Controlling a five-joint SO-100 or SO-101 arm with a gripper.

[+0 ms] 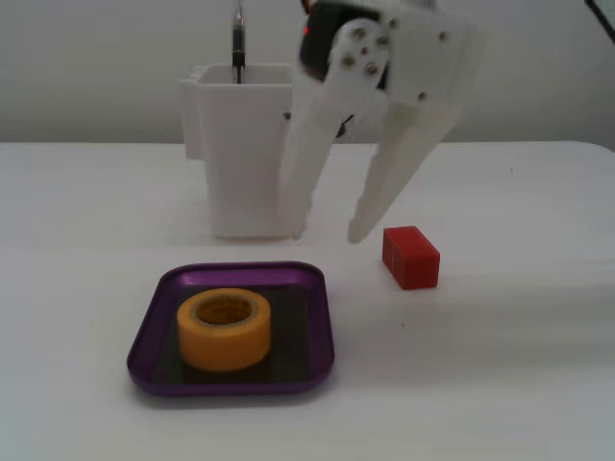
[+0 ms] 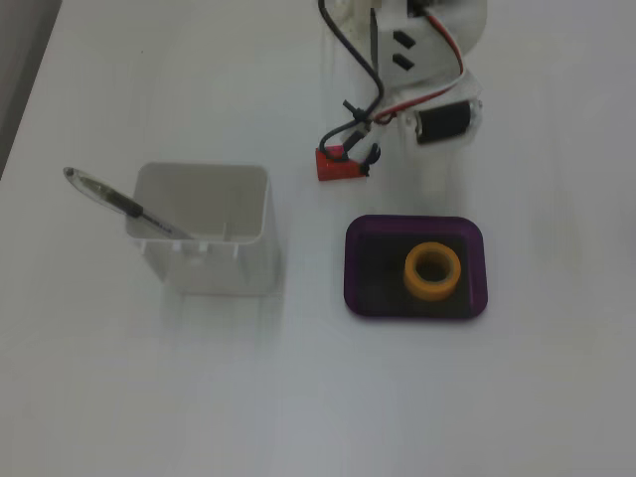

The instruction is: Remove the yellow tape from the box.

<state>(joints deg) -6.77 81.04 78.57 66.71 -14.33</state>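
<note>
Yellow tape (image 1: 223,329) sits inside the box (image 1: 147,338), so your lift is not yet begun, with your end effector (image 1: 325,233) partly open, empty, beyond the box.

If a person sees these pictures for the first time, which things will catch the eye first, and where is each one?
The yellow tape stands out most, lying flat inside the purple box at the front of the table. Behind it the white tool hangs open above the table, its fingertips apart, with a small red block just to its right in that fixed view. A tall white container holding a pen stands away from the box.
</note>
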